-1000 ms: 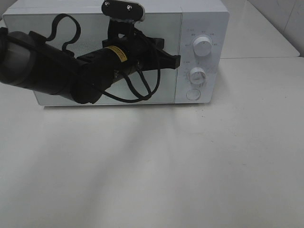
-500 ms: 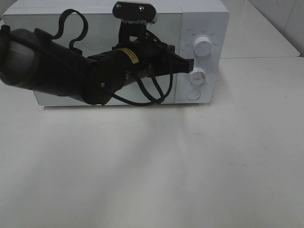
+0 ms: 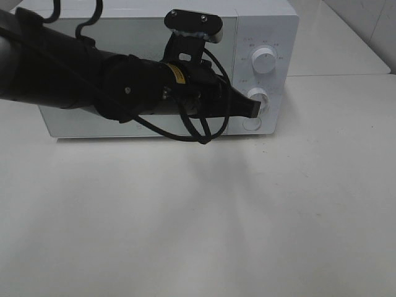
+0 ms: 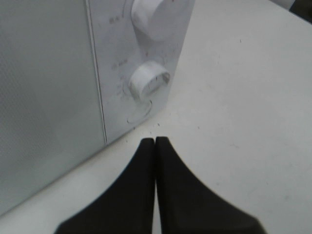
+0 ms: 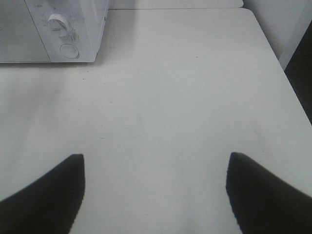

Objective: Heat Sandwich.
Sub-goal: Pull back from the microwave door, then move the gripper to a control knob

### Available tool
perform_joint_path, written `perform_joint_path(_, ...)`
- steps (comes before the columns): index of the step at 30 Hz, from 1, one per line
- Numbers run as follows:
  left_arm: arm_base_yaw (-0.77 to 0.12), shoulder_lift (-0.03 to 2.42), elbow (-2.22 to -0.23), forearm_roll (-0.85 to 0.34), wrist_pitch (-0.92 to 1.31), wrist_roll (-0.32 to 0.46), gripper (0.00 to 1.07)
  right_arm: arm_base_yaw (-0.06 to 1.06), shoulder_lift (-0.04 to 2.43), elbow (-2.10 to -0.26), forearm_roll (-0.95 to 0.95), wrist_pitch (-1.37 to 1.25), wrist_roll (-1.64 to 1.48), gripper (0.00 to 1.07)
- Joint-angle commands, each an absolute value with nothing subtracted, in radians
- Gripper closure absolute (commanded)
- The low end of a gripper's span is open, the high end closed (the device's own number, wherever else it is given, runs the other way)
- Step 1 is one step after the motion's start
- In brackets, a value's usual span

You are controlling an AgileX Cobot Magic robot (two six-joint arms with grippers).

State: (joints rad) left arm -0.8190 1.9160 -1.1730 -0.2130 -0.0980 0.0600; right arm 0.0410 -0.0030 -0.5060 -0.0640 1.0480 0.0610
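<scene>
The left tool [image 4: 155,141], its black tapered jaws pressed together on nothing, points at the flat round button [image 4: 139,114] below the lower knob [image 4: 149,80] of the microwave [image 3: 272,25], near it but not touching. The right tool [image 5: 154,157] hangs wide open and empty over the desk [image 5: 185,73]. The narrow tip could slip off the smooth flush button, knock the round white knob above it, or push the glossy box back on the slick desk. The sandwich is out of sight, perhaps behind the shut grey door [image 3: 136,34].
</scene>
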Motion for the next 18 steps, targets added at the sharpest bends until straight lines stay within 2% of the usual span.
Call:
perform_joint_path(1,-0.819,1.867,-1.180,-0.222,0.049,0.064,0.97,0.034,-0.030,-0.505,-0.067,1.038,0.055,0.31)
perform_joint_path(3,-0.819,1.845,-1.180,-0.220,0.109,0.064,0.84,0.034,-0.030,-0.505,-0.067,1.038,0.055,0.31)
perform_joint_path(4,-0.819,1.845,-1.180,-0.220,0.109,0.064,0.84,0.034,-0.030,-0.505,-0.067,1.038,0.055,0.31)
perform_joint_path(5,-0.819,1.823,-1.180,-0.218,0.163,0.064,0.64,0.034,-0.030,-0.505,-0.067,1.038,0.055,0.31)
perform_joint_path(7,-0.819,1.807,-1.180,-0.221,0.211,0.061,0.37,0.034,-0.030,-0.505,-0.067,1.038,0.055,0.31)
perform_joint_path(8,-0.819,1.789,-1.180,-0.224,0.263,0.056,0.15,0.034,-0.030,-0.505,-0.067,1.038,0.055,0.31)
perform_joint_path(9,-0.819,1.789,-1.180,-0.224,0.263,0.056,0.15,0.034,-0.030,-0.505,-0.067,1.038,0.055,0.31)
perform_joint_path(11,-0.819,1.774,-1.180,-0.219,0.323,0.058,0.01,0.034,-0.030,-0.505,-0.067,1.038,0.055,0.31)
perform_joint_path(15,-0.819,1.736,-1.180,-0.198,0.454,0.060,0.03,0.034,-0.030,-0.505,-0.067,1.038,0.055,0.31)
perform_joint_path(18,-0.819,1.694,-1.180,-0.134,0.587,0.060,0.03,0.034,-0.030,-0.505,-0.067,1.038,0.055,0.31)
